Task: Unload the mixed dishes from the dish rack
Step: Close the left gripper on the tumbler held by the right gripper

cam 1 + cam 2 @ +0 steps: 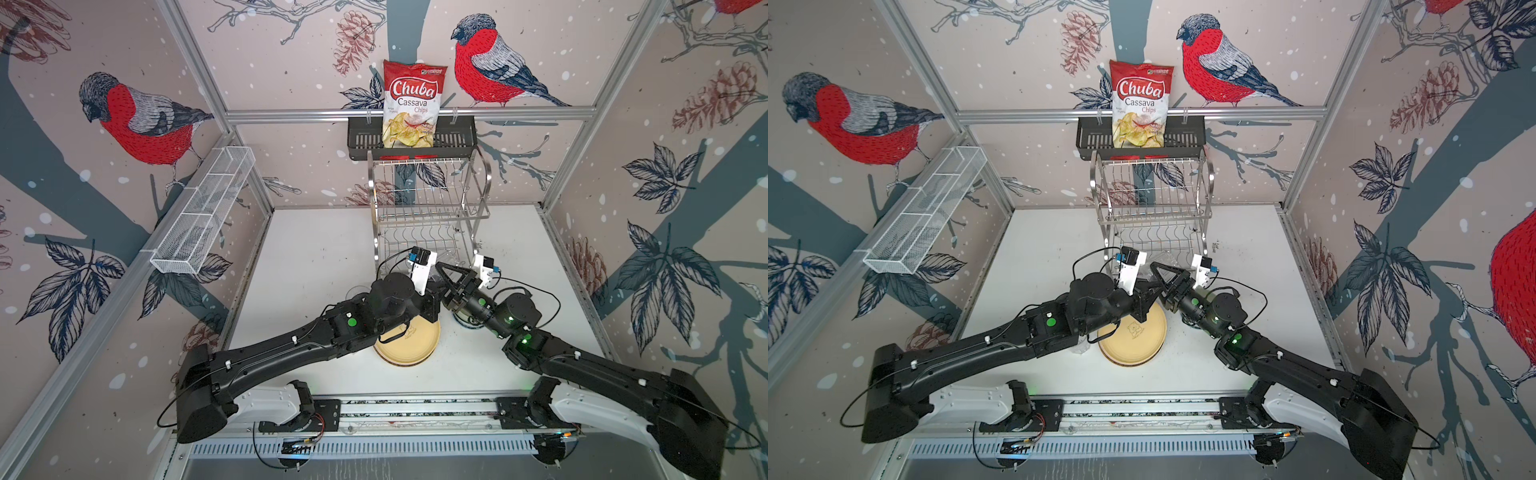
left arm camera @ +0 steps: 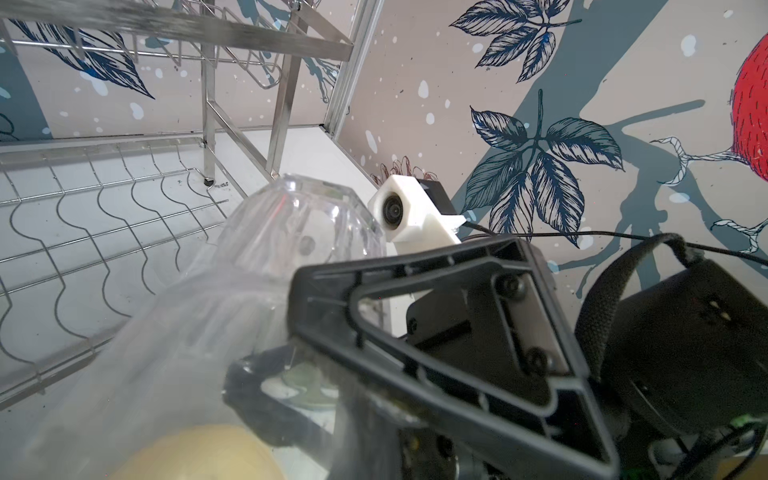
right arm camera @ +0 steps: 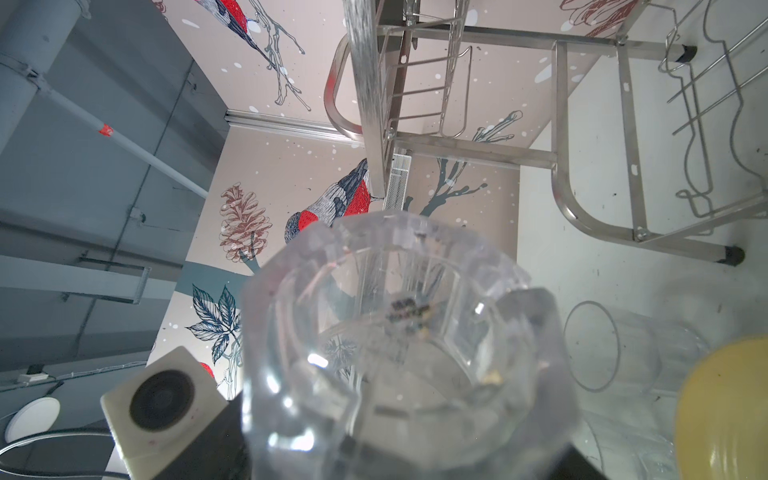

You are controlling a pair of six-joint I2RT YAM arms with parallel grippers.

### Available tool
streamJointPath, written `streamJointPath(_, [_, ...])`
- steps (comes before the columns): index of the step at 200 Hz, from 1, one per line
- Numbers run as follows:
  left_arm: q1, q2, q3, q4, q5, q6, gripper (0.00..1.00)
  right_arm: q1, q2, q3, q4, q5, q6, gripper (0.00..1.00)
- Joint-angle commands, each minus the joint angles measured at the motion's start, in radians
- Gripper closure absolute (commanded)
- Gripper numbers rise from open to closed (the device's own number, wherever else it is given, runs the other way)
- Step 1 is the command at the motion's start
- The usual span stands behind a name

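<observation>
The right pincer (image 1: 446,272) clamps the clear glass (image 3: 395,332), at 6 o'clock of the dish rack (image 1: 428,199). The left pincer (image 1: 1152,286) is pinched together on its wall.

The two-tier steel wire dish rack (image 1: 428,199) stands upright at the back of the white table (image 1: 316,249), near the middle in both top views. Just in front of its lower tier, a clear glass (image 3: 407,340) with a thick faceted base is held tilted off the table. Nearer my side, the cream-yellow plate (image 1: 411,345) lies flat. I see a second clear glass (image 3: 598,345) beside it, and a sliver of blue-white bowl (image 1: 465,324) to its right.
</observation>
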Motion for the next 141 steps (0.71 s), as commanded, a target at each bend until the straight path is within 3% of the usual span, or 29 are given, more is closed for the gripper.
streamJointPath(1, [0.004,-0.015,0.013,0.009,-0.096,-0.012,1.0,0.002,-0.015,-0.003,-0.002,0.018,-0.079,0.7])
streamJointPath(18, [0.004,-0.018,0.016,0.005,-0.097,-0.01,1.0,0.001,-0.022,-0.003,-0.018,0.029,-0.076,0.54])
streamJointPath(39, [0.004,-0.015,0.027,-0.009,-0.094,-0.007,1.0,0.002,-0.031,-0.002,-0.037,0.041,-0.074,0.14])
streamJointPath(50, [0.002,-0.012,0.031,-0.017,-0.089,-0.007,1.0,0.001,-0.035,0.001,-0.049,0.047,-0.078,0.01])
streamJointPath(141, [0.0,-0.024,0.055,-0.122,-0.076,0.003,1.0,-0.023,-0.083,0.001,-0.121,0.105,-0.099,0.01])
